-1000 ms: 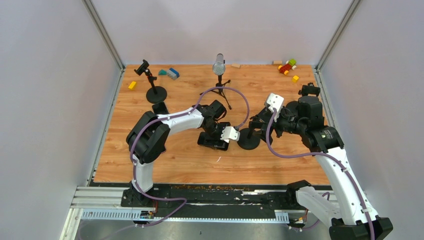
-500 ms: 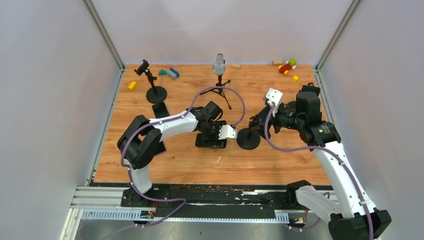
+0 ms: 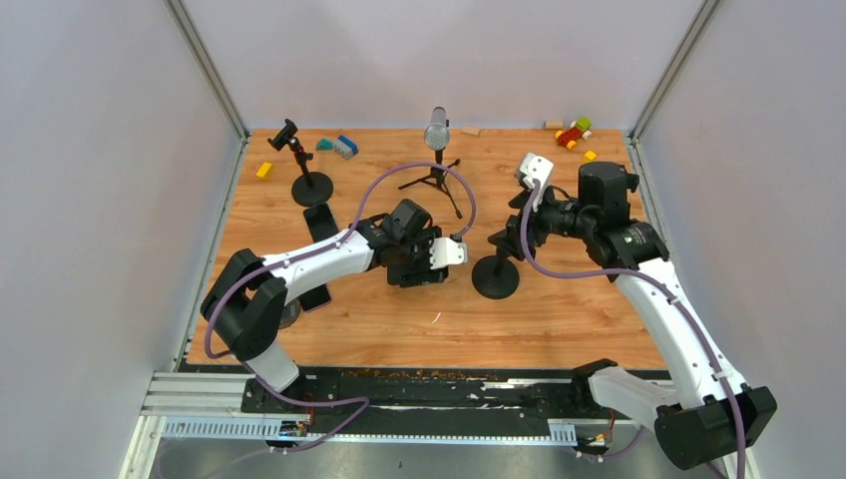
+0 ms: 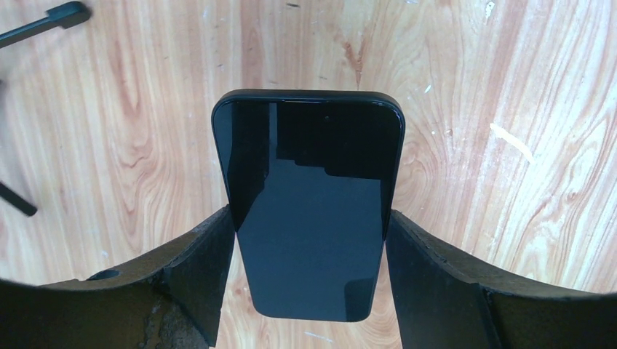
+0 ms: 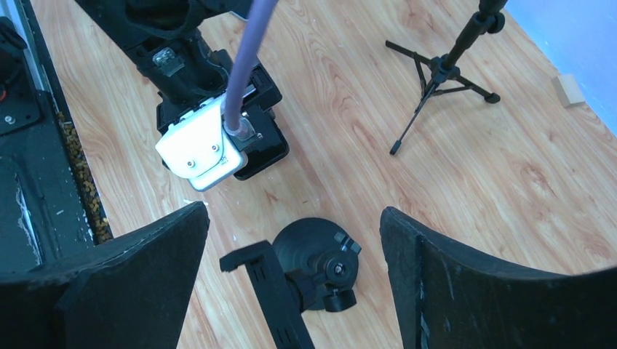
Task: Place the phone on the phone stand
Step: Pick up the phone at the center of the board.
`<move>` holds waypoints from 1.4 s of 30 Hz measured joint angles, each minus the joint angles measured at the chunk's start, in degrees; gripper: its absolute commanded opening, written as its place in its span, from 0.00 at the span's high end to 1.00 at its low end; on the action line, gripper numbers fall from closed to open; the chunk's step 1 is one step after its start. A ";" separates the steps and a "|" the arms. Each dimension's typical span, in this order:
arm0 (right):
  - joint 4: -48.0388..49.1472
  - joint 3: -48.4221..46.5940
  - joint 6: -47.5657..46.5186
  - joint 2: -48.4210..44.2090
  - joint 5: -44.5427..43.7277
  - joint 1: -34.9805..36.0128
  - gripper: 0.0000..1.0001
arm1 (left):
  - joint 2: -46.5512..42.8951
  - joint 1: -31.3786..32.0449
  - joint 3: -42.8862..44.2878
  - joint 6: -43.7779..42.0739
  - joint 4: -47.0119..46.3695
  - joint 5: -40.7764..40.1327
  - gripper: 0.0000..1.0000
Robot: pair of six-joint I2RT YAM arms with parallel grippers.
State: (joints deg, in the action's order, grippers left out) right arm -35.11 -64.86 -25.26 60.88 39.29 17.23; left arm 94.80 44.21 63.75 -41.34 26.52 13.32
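The phone (image 4: 309,218) is gripped by its long edges in the jaws of the left gripper (image 3: 429,261), low over the bench (image 3: 559,319), so that its ends are left free for the clamp. The phone stand (image 5: 305,273) is near. Above it the right gripper (image 5: 291,218) is held with jaws wide open, probably to steady it.

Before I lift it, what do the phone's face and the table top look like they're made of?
The phone: probably glossy black glass, since it mirrors dark shapes sharply. The table: wood-grain board, likely laminate with a semi-matte finish, showing printed-looking grain, scuffs and pale scratches.
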 measured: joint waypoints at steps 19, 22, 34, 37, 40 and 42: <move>6.27 -12.57 13.35 12.39 -3.87 1.81 0.26 | -16.22 -0.15 -3.34 9.42 -5.68 -7.98 1.00; 6.34 -14.71 14.93 15.17 -3.69 3.58 0.30 | -17.20 -0.15 -3.26 10.56 -5.68 -9.22 1.00; 6.45 -16.37 19.93 24.48 -1.20 8.04 0.36 | -22.67 -0.15 -3.26 14.14 -6.19 -12.35 1.00; 6.38 -16.98 20.83 26.12 -0.07 9.20 0.36 | -23.10 -0.15 -3.26 14.64 -6.25 -12.39 1.00; 6.40 -17.77 21.62 27.65 1.09 10.16 0.37 | -23.12 -0.15 -3.26 15.32 -6.25 -12.46 1.00; 6.49 -18.21 22.08 28.46 1.64 10.64 0.38 | -23.12 -0.15 -3.26 15.56 -6.32 -12.52 1.00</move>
State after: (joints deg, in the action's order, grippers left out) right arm -28.62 -83.07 -3.18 89.34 40.93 27.88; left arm 71.68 44.05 60.49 -25.78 20.21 0.80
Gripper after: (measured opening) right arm 0.636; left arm 0.774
